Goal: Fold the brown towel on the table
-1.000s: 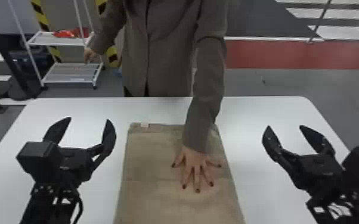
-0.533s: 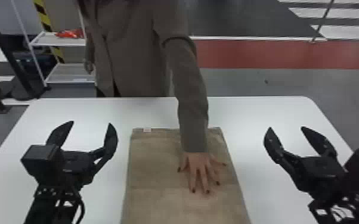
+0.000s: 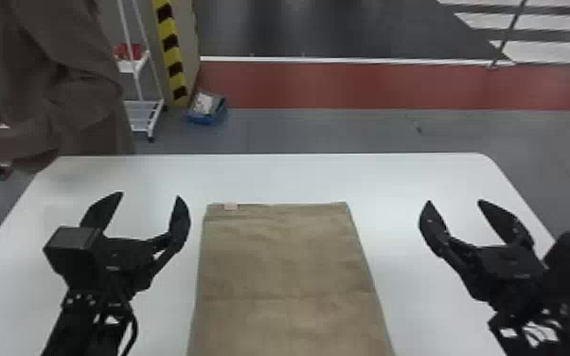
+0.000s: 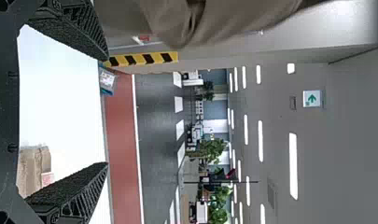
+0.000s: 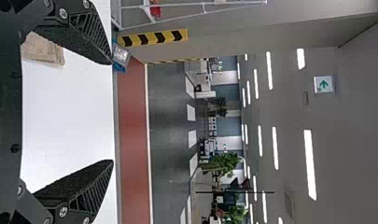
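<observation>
**While my left gripper (image 3: 149,196) and right gripper (image 3: 455,202) stand open and empty, the brown towel (image 3: 289,265) lies flat between them**

My finger pads (image 4: 67,186) have rough faces, which should bite well on cloth; I expect little slipping. Just inward of my left gripper is the towel's far left corner (image 3: 212,211), with a small pale label (image 3: 230,206) beside it. The far right corner (image 3: 342,208) sits farther inward from my right gripper, across a strip of bare white table (image 3: 393,189).

I judge the towel light, soft and limp, nothing I could break. It should droop wherever I don't support it, so I'd pinch both far corners together, a little in from the tips, catching every layer; it may be doubled, though I cannot tell. A shallow pinch might lift only the top ply.
</observation>
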